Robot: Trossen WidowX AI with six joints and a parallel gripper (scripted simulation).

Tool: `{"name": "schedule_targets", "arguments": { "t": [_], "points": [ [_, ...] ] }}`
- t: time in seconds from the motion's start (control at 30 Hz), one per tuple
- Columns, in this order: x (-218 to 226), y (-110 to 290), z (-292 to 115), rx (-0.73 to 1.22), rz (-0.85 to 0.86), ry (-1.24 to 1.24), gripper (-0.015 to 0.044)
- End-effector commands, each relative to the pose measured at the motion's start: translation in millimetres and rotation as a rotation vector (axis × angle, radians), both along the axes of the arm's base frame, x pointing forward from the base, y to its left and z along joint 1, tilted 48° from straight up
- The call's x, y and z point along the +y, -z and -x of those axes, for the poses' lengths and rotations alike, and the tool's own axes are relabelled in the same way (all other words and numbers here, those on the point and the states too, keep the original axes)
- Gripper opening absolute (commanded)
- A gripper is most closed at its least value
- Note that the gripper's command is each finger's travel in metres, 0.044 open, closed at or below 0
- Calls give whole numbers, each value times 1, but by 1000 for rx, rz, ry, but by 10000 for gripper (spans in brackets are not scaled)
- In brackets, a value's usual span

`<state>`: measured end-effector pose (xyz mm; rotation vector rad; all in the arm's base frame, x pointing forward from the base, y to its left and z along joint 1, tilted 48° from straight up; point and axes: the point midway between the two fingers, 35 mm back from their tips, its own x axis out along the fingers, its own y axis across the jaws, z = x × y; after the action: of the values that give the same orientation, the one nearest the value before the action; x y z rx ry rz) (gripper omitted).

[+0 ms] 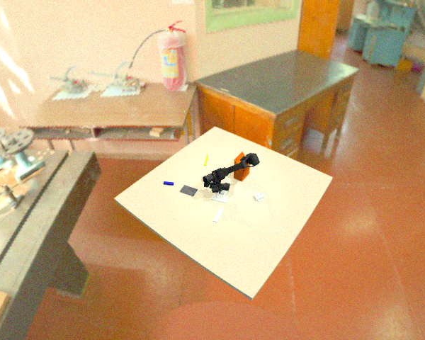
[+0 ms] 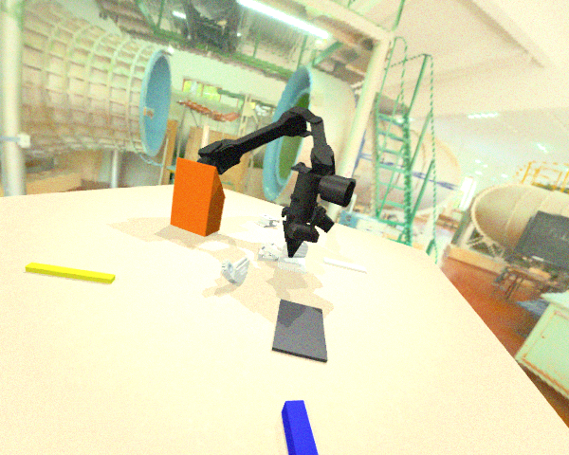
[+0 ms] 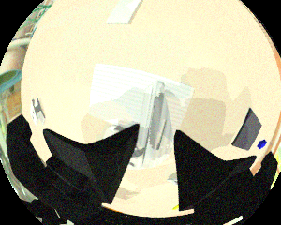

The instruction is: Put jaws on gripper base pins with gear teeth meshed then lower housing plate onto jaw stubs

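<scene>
My gripper (image 1: 222,190) (image 2: 291,254) (image 3: 157,129) points down, shut on a pale grey-white part (image 2: 301,250) (image 3: 149,141), seen nearly edge-on in the wrist view. Which assembly part it is I cannot tell. It hangs over or close to a flat, lined white piece (image 1: 218,198) (image 2: 291,267) (image 3: 108,80). A small white part (image 2: 268,252) is beside the lined piece, partly behind a finger in the wrist view. Another white part (image 2: 234,270) stands tilted toward the dark square. A third white part (image 1: 259,196) (image 2: 267,221) (image 3: 37,110) lies farther off. Pins and gear teeth are too small to make out.
A tall orange block (image 1: 241,170) (image 2: 192,200) stands by the arm's base. A dark grey square (image 1: 188,190) (image 2: 301,330) (image 3: 247,130), a blue bar (image 1: 168,183) (image 2: 298,428), a yellow bar (image 1: 206,160) (image 2: 69,272) and a white strip (image 1: 218,214) (image 2: 344,265) (image 3: 124,11) lie around.
</scene>
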<state>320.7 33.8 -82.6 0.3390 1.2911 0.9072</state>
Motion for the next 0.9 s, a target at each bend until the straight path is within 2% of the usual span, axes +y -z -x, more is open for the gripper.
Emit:
{"name": "schedule_targets", "arguments": {
  "t": [0.0, 0.87],
  "points": [
    [1, 0, 0, 2, -4, 3, 134],
    [6, 5, 0, -1, -4, 0, 134]
  ]
}}
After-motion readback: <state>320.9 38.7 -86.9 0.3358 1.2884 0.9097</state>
